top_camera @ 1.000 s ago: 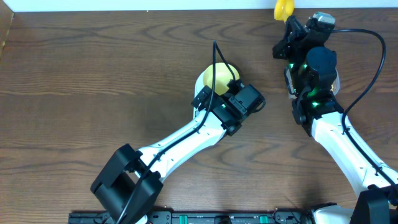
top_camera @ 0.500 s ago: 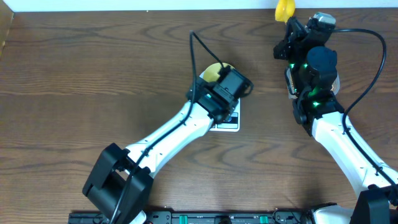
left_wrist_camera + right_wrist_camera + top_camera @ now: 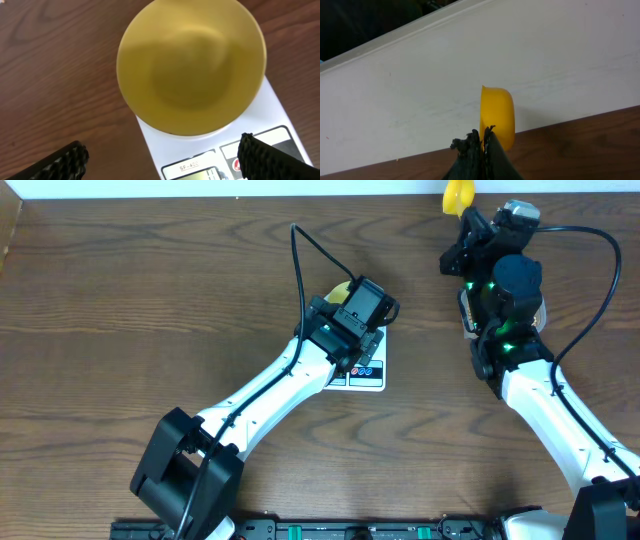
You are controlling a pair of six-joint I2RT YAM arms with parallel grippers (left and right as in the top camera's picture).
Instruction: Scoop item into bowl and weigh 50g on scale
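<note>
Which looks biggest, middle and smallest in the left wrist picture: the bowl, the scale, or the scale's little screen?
1. bowl, fills about a third of the picture.
2. scale, but only part shows; the rest hides under the bowl and off the edge.
3. screen, tiny, cut by the bottom edge.

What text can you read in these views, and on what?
"SF-40" plus one blurred last character: front panel of the scale, left wrist view.
display on the scale: readout too blurred to read, cut off by the frame edge.
buttons on the scale, overhead view: markings too small to read.
bowl, scoop: no text.
</note>
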